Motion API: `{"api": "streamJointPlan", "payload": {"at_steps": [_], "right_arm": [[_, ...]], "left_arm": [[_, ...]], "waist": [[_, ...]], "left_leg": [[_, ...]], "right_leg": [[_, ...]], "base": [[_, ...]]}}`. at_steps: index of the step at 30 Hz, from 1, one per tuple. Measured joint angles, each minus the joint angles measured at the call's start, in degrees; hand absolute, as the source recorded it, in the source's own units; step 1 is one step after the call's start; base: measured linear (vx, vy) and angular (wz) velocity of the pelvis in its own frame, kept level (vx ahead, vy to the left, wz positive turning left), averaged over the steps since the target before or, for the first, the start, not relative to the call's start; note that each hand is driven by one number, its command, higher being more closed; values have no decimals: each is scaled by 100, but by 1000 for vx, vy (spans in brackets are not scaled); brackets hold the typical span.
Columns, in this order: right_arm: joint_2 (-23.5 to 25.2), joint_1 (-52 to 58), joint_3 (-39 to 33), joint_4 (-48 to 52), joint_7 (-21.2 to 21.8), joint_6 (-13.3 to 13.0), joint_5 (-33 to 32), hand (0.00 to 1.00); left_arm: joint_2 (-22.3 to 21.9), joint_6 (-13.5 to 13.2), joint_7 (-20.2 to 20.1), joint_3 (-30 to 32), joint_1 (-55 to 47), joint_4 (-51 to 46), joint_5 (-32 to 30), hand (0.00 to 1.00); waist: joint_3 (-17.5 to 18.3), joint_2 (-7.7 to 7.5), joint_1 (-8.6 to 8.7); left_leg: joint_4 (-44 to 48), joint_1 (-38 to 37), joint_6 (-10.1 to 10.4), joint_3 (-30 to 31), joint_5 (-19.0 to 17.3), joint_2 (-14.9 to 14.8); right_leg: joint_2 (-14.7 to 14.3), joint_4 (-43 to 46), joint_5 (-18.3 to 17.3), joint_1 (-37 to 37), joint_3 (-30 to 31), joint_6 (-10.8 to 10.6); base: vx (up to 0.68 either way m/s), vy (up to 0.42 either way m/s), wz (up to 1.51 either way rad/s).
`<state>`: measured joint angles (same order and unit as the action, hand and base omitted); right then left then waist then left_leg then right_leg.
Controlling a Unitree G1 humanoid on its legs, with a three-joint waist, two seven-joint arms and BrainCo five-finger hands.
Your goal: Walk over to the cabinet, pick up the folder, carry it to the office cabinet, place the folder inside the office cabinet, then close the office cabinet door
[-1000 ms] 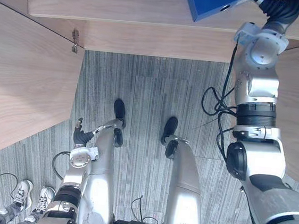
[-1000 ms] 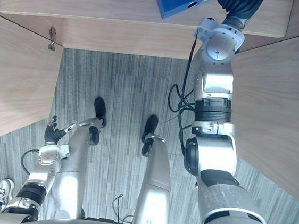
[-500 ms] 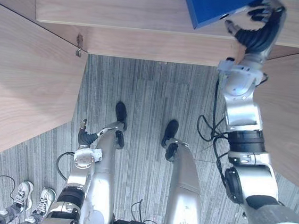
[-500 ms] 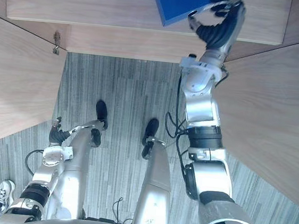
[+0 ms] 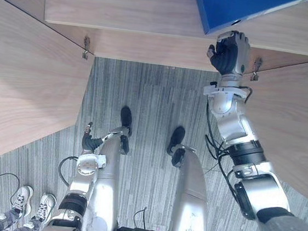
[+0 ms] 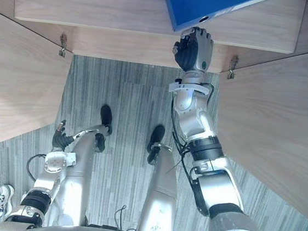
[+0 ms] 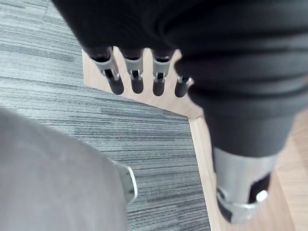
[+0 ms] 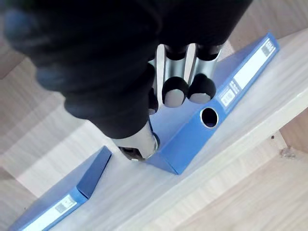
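Observation:
A blue folder (image 5: 248,9) lies on the wooden shelf (image 5: 153,16) of the open office cabinet, its spine with a round hole (image 8: 210,117) facing out. My right hand (image 5: 229,52) hovers just in front of the shelf edge, below the folder and apart from it. Its fingers (image 8: 175,89) are curled into a fist that holds nothing. My left hand (image 5: 88,141) hangs low by my left side with its fingers (image 7: 137,77) straight and empty.
A second blue folder (image 8: 62,202) lies further left on the same shelf. The cabinet's two wooden doors stand open, the left door (image 5: 25,80) and the right door (image 5: 302,120), with grey carpet (image 5: 151,93) between them. A person's shoes (image 5: 29,201) show at lower left.
My right hand has let go of the folder, drawn back off the shelf toward me and curled into a fist. The folder stays on the shelf. The left hand has not moved.

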<state>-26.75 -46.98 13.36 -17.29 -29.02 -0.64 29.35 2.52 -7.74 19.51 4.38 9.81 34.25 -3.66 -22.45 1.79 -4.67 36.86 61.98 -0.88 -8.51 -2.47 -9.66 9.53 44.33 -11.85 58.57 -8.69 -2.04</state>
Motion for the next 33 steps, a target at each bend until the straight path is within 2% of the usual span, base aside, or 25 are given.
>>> {"api": "streamJointPlan", "payload": {"at_steps": [4,16,19,27,33], "right_arm": [[-380,-570,121,-535,15,-73,-259,100],[-618,-1472,181,-1517,-10,-122,-1206,100],[-633,-1494,250,-1532,6,-236,-1302,100],[-841,-2014,792,-1769,-9,-307,-1439,100],[-957,-2293,1055,-1747,-6,-318,-1516,100]], "left_arm": [[157,-90,-32,-16,101,-190,-51,0],[357,-211,-30,-34,271,-376,-35,0],[420,-211,-30,-92,272,-406,-35,0],[475,-260,-28,-104,269,-523,125,0],[479,-258,-26,-101,259,-624,133,0]], "waist": [[-1,-3,-9],[-14,-11,13],[-19,-12,79],[-110,-9,179],[-183,-20,192]], "left_leg": [[343,482,-36,100,-45,-20],[520,1062,-37,137,5,-36],[551,1108,-35,182,4,-36],[372,1193,33,147,75,-21],[52,1188,43,127,334,-47]], "right_leg": [[26,325,-75,420,-15,-1],[65,665,-158,1047,-12,7],[69,680,-159,1054,-49,8],[247,639,-175,1194,-234,-27],[311,500,-85,1263,-414,-33]], "base": [[2,-23,2],[0,-3,0],[0,0,0],[-30,-8,0],[-29,-12,-1]]}}
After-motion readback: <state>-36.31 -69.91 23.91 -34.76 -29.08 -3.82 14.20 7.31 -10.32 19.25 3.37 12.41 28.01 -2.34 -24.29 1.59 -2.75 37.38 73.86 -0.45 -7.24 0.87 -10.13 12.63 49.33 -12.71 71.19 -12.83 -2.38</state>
